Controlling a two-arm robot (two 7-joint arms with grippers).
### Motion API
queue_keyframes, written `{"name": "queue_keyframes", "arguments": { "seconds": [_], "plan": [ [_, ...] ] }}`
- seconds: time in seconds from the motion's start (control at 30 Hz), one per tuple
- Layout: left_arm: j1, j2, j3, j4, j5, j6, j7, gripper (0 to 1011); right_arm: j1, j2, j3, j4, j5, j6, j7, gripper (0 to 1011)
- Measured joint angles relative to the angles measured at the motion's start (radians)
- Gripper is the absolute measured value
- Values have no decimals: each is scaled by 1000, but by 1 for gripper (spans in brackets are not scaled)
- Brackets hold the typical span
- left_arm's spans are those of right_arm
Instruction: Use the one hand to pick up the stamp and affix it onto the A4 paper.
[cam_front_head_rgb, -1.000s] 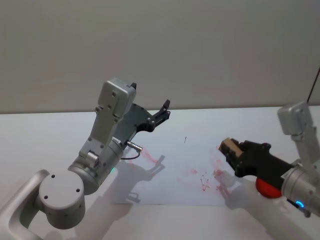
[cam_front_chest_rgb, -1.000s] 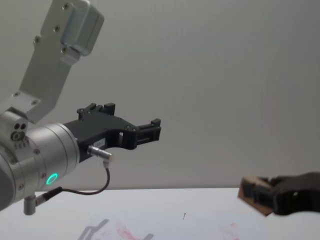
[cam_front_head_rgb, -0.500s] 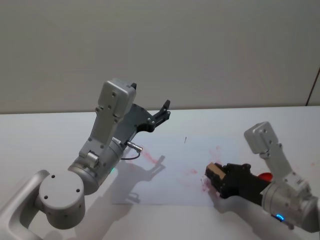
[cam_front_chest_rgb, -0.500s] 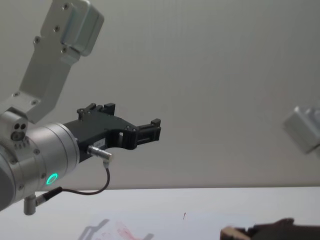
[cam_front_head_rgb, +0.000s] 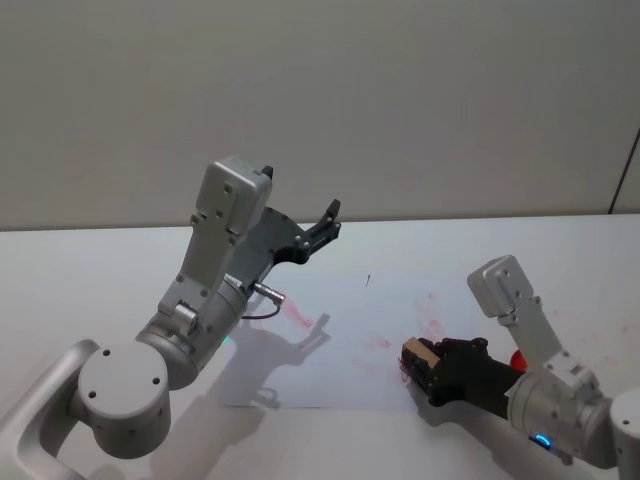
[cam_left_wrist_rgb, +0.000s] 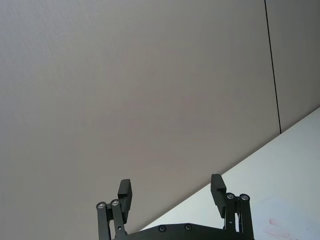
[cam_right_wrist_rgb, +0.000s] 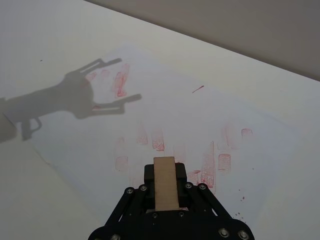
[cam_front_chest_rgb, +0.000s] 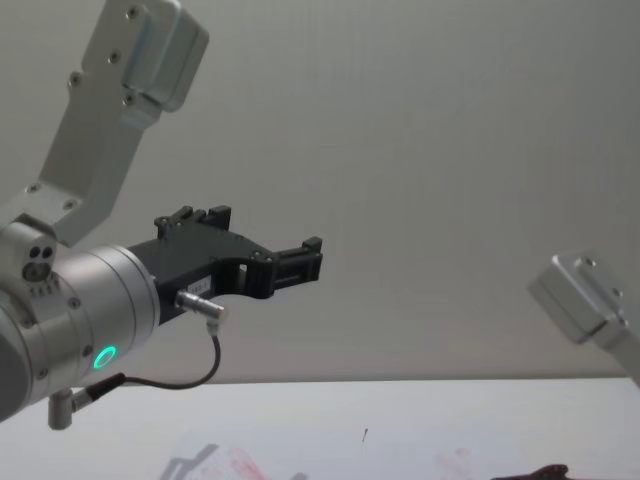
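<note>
There was one stamp (cam_right_wrist_rgb: 165, 182), one A4 paper (cam_front_head_rgb: 340, 380) and one table (cam_front_head_rgb: 100, 270). Grippers numbered two: the left gripper (cam_front_head_rgb: 332, 220) and the right gripper (cam_front_head_rgb: 412, 357). The paper bore one dark tick mark (cam_front_head_rgb: 367, 281) (its red prints were too smudged to count).

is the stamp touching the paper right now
Cannot tell. In the head view the right gripper holds the stamp at the A4 paper, but its face is hidden; the right wrist view looks along its back.

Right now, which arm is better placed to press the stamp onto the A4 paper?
Right. The right gripper holds the stamp at the A4 paper, over the red prints. The left gripper is raised, open and empty.
</note>
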Motion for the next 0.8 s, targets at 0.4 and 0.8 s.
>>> {"name": "queue_keyframes", "arguments": {
  "seconds": [0.4,0.8],
  "plan": [
    [0,0,0,0,0,0,0,1001,6,-9,1,-2,32,-18,-37,218],
    [0,0,0,0,0,0,0,1001,0,10,51,-114,152,-31,-132,218]
  ]
}}
